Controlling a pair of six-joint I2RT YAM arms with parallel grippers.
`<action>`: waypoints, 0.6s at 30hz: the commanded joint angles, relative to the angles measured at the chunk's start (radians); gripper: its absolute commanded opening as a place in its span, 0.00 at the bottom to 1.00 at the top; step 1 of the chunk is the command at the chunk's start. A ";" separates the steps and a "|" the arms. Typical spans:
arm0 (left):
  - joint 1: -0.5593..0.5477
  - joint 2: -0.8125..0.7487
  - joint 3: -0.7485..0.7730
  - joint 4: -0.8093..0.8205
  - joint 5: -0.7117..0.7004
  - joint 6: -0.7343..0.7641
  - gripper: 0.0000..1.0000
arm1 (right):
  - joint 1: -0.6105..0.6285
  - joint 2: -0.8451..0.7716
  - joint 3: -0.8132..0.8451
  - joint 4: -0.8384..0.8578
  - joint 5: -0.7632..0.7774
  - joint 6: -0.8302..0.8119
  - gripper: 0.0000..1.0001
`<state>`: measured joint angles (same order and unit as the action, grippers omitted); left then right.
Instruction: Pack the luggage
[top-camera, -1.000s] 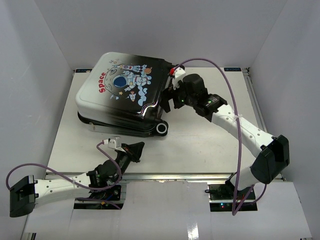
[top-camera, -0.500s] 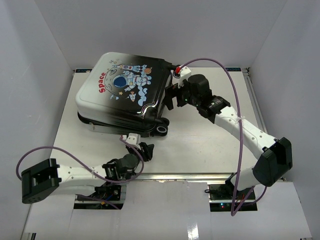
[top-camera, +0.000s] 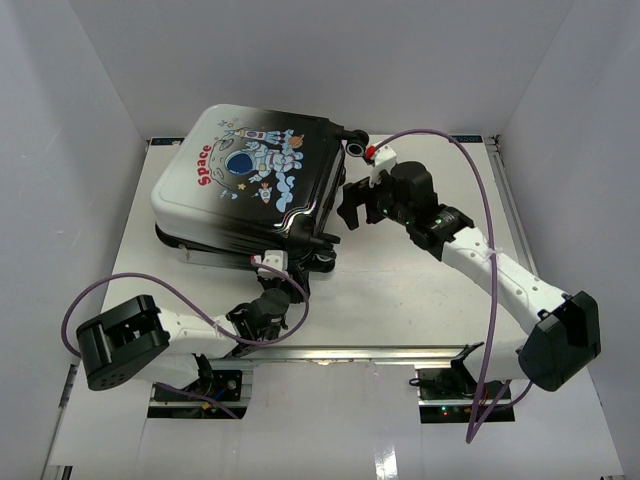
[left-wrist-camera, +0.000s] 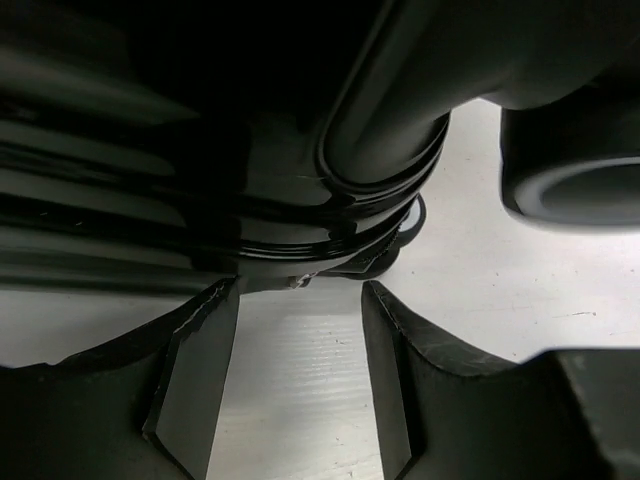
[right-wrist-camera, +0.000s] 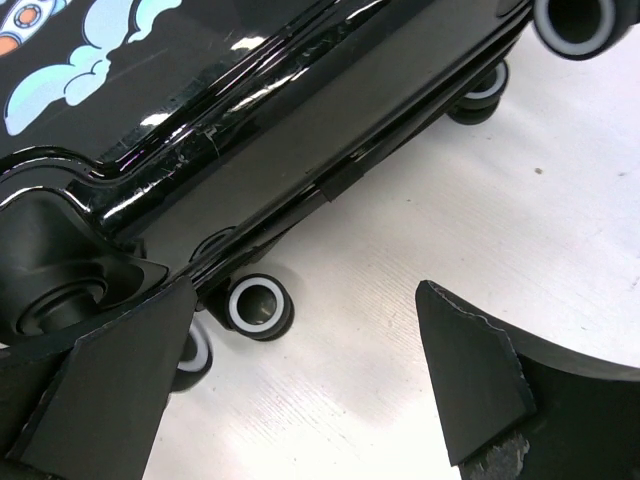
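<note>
Two arms at work | left end effector (top-camera: 272, 270) jaws apart at luggage (top-camera: 240, 195) near edge | right end effector (top-camera: 347, 203) spread wide beside its wheels | luggage print-up on tabletop (top-camera: 400, 290), back left

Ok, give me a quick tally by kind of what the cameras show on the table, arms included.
Suitcases: 1, the luggage, lying flat with the print side up
Pincers: 2, left pincer at the near edge of the case, right pincer by the wheels, both open and empty
Purple cables: 2, one looping off each arm
Total: 5
</note>
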<state>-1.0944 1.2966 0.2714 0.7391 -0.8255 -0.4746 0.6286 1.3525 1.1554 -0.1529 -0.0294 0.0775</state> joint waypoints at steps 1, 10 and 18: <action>0.007 0.078 0.077 0.084 0.003 0.070 0.63 | -0.028 -0.086 -0.031 0.076 -0.010 -0.007 0.97; 0.022 0.198 0.161 0.127 -0.078 0.117 0.57 | -0.040 -0.147 -0.085 0.096 -0.013 -0.010 0.96; 0.086 0.181 0.158 0.030 -0.076 -0.004 0.03 | -0.044 -0.154 -0.100 0.109 -0.028 -0.015 0.96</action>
<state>-1.0694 1.5232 0.4065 0.7645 -0.8634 -0.4257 0.5900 1.2234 1.0677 -0.1002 -0.0415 0.0727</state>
